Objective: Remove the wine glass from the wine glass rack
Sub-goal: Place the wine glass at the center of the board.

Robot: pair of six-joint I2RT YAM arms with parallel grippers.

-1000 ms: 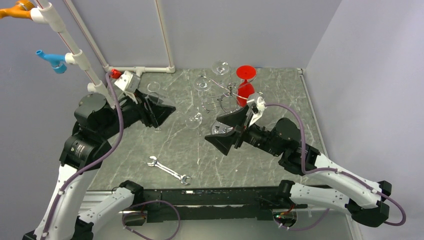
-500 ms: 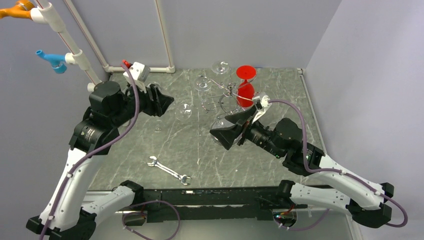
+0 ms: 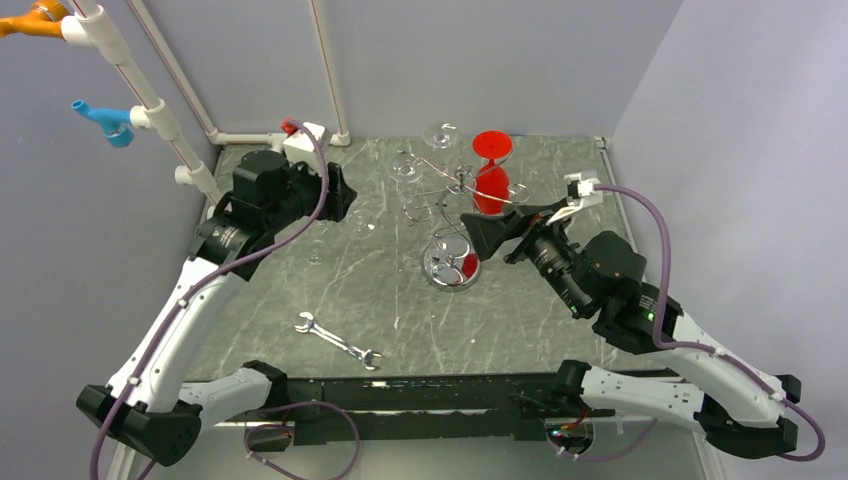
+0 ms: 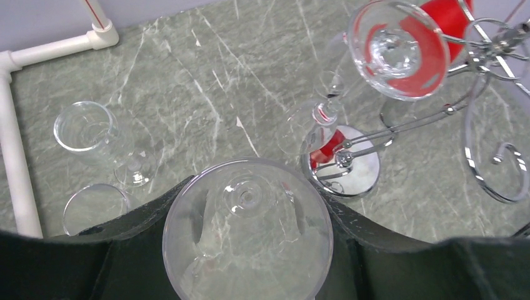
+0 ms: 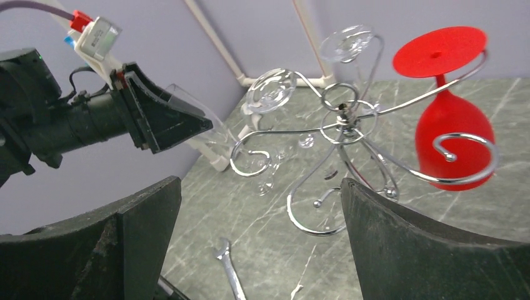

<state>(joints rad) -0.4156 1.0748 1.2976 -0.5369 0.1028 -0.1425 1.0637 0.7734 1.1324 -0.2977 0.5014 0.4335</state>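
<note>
Left pincer (image 3: 338, 192) gripped a clear wine glass (image 4: 247, 231) apart from the wine glass rack (image 3: 447, 264), right pincer (image 3: 487, 238) stood wide and empty beside it, red glass (image 3: 490, 188) hung upside down there.

I operate in a robotics lab cell: plain grey partition walls (image 3: 500, 60) enclose the marble-patterned bench (image 3: 450, 320), a white PVC pipe frame (image 3: 331, 80) rises behind the bench, and the left arm (image 3: 165, 335) and right arm (image 3: 720, 360) mount at its near edge.
</note>
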